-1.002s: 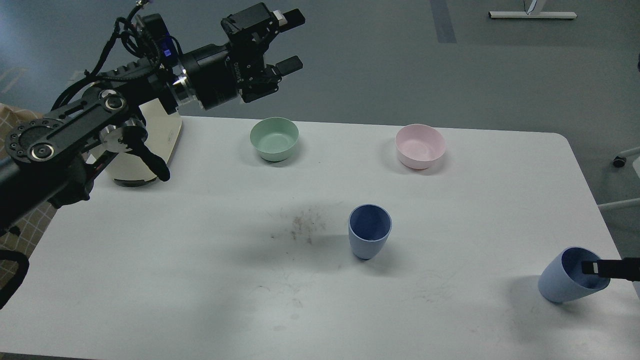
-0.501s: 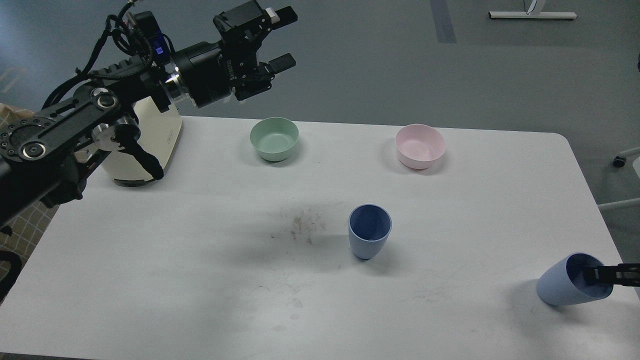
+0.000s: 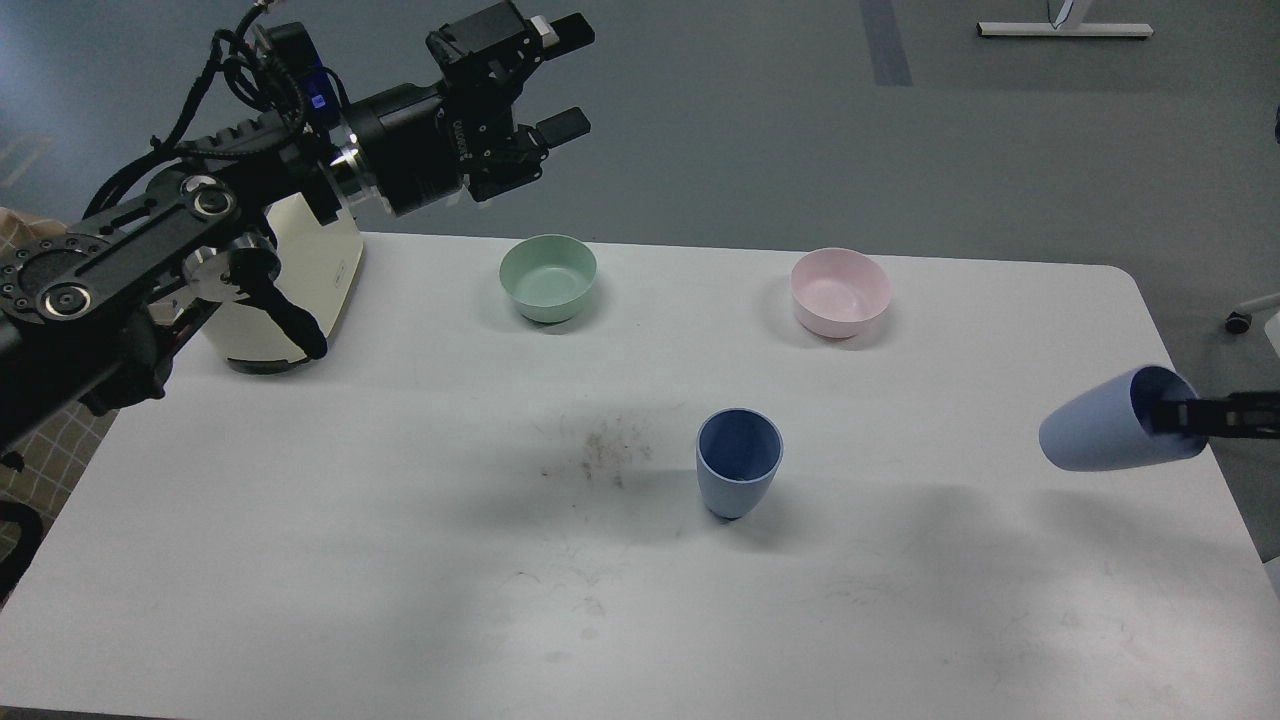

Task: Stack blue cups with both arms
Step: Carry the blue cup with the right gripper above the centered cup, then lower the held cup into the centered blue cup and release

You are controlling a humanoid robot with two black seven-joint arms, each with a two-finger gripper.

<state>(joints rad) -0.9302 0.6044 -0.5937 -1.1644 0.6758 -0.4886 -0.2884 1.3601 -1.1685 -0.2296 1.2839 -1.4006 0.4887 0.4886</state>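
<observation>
My right gripper (image 3: 1185, 415) pinches the rim of the tilted blue cup (image 3: 1095, 432), aloft right of the upright cup (image 3: 738, 478) on the counter (image 3: 350, 560). I'd level it base-down before lowering. Left gripper (image 3: 566, 78) gapes idle.

You see a white counter (image 3: 350, 560) with rounded corners, scuffed and smudged near its middle, on a grey floor (image 3: 760, 130). A white furniture foot (image 3: 1065, 31) stands far behind.
</observation>
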